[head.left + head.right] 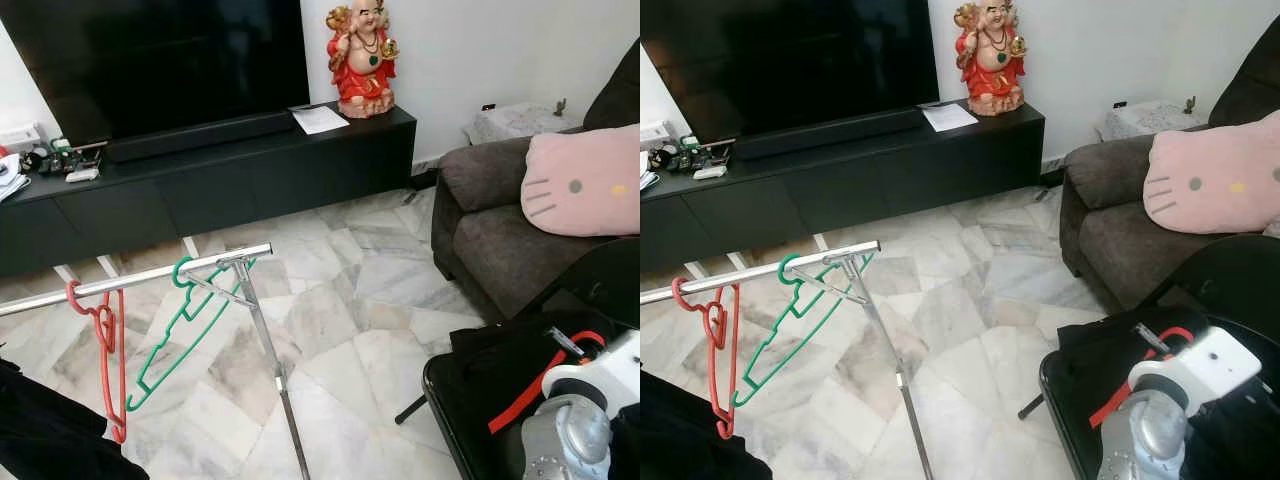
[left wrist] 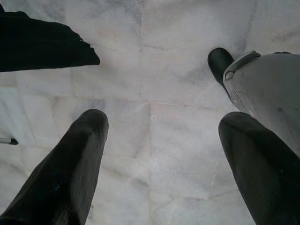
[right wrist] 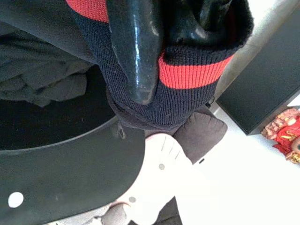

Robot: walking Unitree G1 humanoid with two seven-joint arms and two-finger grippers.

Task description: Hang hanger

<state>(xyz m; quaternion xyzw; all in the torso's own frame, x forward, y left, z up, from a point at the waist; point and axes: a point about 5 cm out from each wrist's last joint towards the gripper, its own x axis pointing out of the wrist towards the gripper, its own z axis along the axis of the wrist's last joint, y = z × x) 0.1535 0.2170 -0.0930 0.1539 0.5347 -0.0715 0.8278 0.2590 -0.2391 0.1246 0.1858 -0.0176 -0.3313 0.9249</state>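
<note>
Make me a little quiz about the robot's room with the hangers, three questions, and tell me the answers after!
1. True or false: the green hanger and the red hanger both hang on the silver rail.
2. What is the right gripper shut on? A) a pillow B) a navy knit garment with a red stripe C) a paper
3. Fill in: the pink cat-face pillow lies on the ____.

Key
1. True.
2. B.
3. The grey sofa.
</note>
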